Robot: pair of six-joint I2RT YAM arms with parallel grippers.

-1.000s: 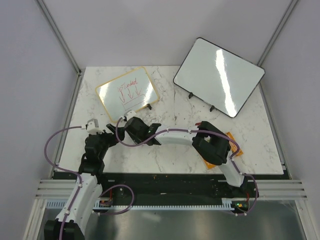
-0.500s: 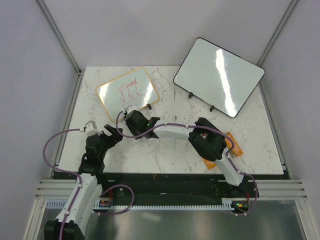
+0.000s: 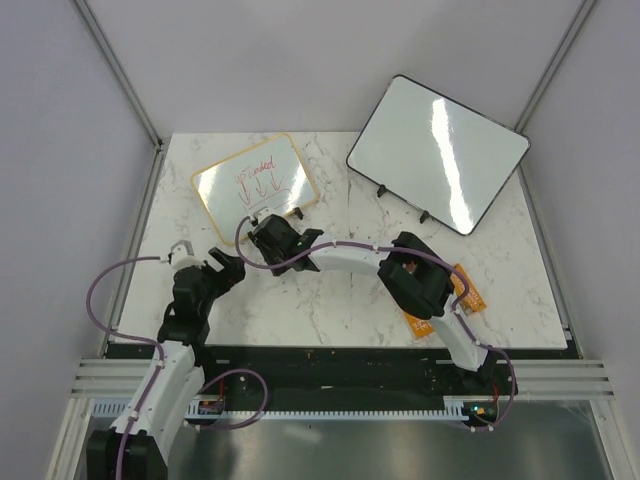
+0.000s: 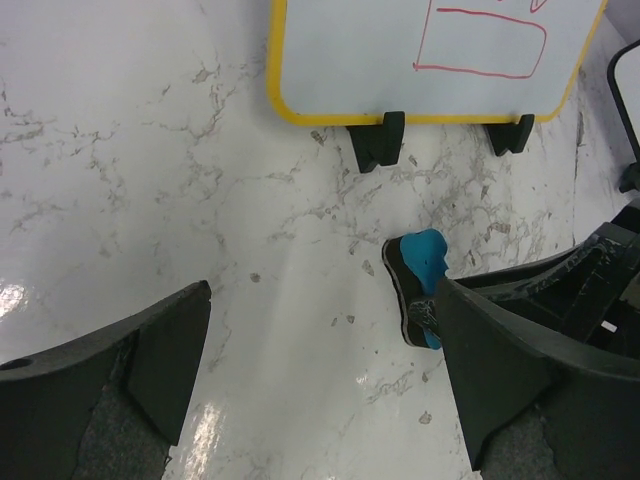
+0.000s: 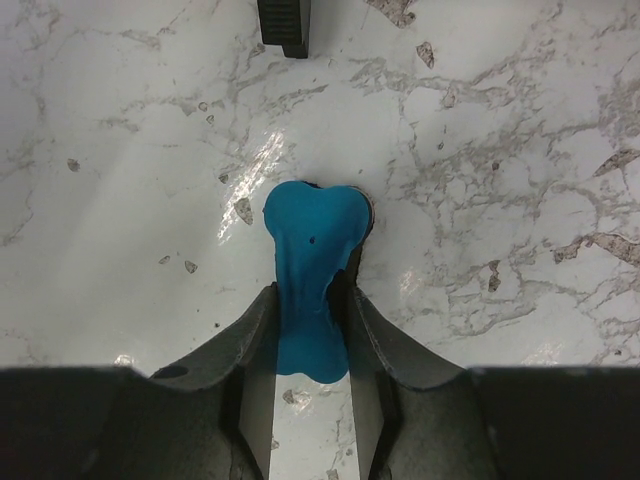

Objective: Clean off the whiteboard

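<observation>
**Right pincer on the eraser, just short of the scribbled whiteboard**

Seen from above, a white marble table point(image 3: 340, 210) fills the view. At its far right stands a large blank whiteboard with a black frame point(image 3: 438, 153). At far left, well apart from it, the small yellow-framed whiteboard point(image 3: 255, 183) with red marker scribbles is propped on black feet. Its long axis runs left to right, rising a little toward the far right. The right pincer point(image 3: 262, 225) reaches in from the right and sits just beside the board's near edge, so the board lies directly beyond it. The left pincer point(image 3: 218, 267) hangs nearer and further left, its jaws wide apart and empty. The right jaws clamp the narrow waist of a blue moulded eraser point(image 5: 310, 235), which rests on the marble pointing toward the board
</observation>
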